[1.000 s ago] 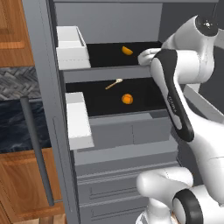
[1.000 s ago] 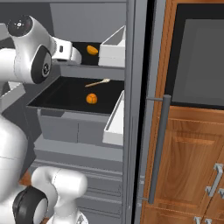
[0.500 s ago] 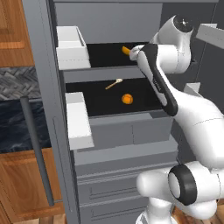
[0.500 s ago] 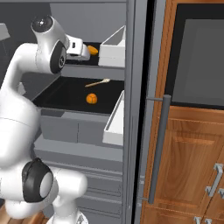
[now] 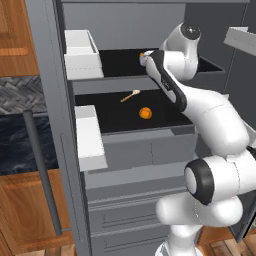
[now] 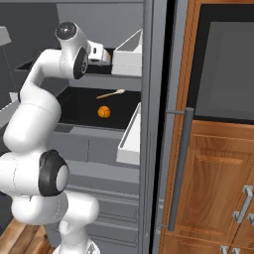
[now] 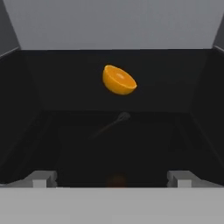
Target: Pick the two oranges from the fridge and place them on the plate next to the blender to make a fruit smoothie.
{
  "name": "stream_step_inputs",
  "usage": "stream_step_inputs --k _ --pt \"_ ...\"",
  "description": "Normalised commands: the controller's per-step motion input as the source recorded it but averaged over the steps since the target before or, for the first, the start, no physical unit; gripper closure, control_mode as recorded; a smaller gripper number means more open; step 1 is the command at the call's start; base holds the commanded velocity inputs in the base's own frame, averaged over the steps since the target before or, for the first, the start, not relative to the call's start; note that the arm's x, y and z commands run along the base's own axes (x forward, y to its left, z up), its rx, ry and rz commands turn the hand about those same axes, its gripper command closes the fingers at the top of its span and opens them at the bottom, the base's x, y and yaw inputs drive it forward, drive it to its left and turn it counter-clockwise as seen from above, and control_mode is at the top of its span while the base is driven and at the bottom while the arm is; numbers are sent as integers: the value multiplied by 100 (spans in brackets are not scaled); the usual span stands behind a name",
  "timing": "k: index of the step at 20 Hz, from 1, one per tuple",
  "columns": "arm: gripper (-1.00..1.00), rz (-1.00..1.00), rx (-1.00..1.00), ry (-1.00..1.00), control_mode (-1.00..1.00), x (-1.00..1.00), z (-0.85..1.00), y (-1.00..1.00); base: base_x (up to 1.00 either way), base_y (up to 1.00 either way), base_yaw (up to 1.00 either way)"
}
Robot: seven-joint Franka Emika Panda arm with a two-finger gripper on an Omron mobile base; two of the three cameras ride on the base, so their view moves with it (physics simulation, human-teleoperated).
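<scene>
The fridge is being viewed with its door standing open; a long dark bar handle is seen at the near left of the left base view, and white door bins are being carried on the door beside the shelves.

On the lower black shelf, a round orange is lying in the open, well apart from the arm. Just behind it, toward the back of the same shelf, a thin tan wooden spoon is resting flat. Both items are also being shown from the right base view, the orange in front of the spoon.

The arm is being held up at the level of the upper shelf, with the gripper reaching in over its front edge. The jaws are being held wide apart and nothing is being gripped between them; the two fingertips are standing far to either side at the bottom of the hand view.

Ahead of the gripper, the second orange, a cut half with its flat face showing, is lying on the upper shelf, clear of both fingertips and not being touched. In the left base view it is being mostly hidden by the hand. Beyond it, the grey rear wall of the fridge is closing off the compartment.
</scene>
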Motion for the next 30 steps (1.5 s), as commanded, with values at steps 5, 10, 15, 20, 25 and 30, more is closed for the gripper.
stream_step_inputs --k 5,10,15,20,25,30 --pt "-100 -2 0 3 -100 68 0 0 0 0 0" --pt "-100 0 0 1 -100 67 -12 0 0 0 0" --pt "-100 0 0 0 -100 66 -12 0 0 0 0" --pt "-100 -1 0 1 -100 64 -5 0 0 0 0" --pt "-100 -3 0 2 -100 64 -8 0 0 0 0" --pt "100 -2 0 1 -100 39 -19 0 0 0 0"
